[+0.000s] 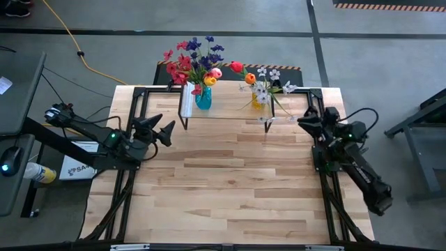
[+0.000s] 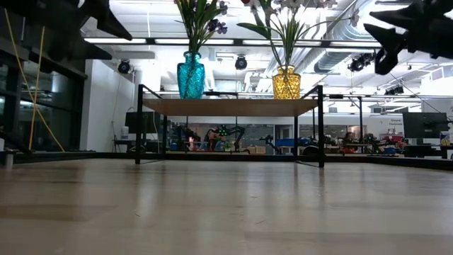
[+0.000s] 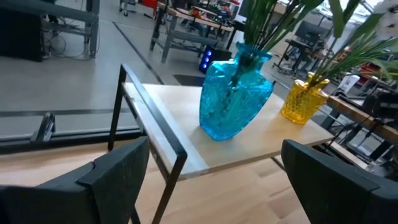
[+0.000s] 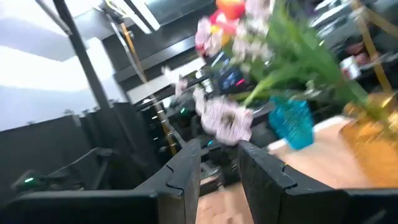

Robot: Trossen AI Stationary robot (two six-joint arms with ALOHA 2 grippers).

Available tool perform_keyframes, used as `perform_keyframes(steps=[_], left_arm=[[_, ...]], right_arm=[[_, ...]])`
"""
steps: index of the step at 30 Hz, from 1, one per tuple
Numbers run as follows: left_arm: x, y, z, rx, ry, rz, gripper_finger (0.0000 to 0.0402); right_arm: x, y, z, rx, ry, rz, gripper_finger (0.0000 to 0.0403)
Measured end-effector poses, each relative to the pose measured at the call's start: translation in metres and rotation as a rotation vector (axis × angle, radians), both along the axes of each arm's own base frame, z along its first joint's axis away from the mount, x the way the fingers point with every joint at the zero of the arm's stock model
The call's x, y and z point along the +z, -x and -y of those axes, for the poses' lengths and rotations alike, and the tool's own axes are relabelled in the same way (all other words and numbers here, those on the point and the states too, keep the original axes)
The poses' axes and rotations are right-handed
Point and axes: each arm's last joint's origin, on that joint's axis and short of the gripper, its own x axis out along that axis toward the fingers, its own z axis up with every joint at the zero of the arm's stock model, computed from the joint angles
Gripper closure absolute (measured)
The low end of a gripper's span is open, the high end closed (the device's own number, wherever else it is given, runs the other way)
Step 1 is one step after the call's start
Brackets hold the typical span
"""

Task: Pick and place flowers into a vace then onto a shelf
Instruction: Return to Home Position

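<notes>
From above: both vases sit on the shelf (image 1: 230, 108) at the far side of the table (image 1: 230, 188) — the blue vase (image 1: 203, 99) with the purple, red and pink flowers (image 1: 198, 59), the yellow vase (image 1: 259, 102) with white and orange ones. The left hand (image 1: 166, 125) hangs near the shelf's left end, spread wide and holding nothing. The right hand (image 1: 305, 118) is near the right end.

Low view: both vases upright, hands up high.

Left wrist: fingers (image 3: 118, 180) wide apart, blue vase ahead.

Right wrist — fingers only narrowly apart, nothing between them.
</notes>
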Motion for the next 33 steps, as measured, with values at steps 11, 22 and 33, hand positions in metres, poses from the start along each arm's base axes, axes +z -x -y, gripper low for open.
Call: perform_keyframes(steps=[11, 22, 33], left_arm=[[0.001, -0.004, 0.002, -0.051, 0.003, -0.024, 0.0005], [-0.002, 0.004, -0.002, 0.073, -0.036, 0.002, 0.0005], [-0.006, 0.034, -0.016, 0.097, -0.004, 0.022, 0.0005]], right_arm=[[-0.025, -0.018, -0.002, 0.043, 0.029, -0.070, 0.0304], [-0.032, -0.028, -0.008, -0.026, 0.078, -0.101, 0.0304], [-0.030, -0.029, -0.012, -0.001, 0.108, -0.078, 0.0304]])
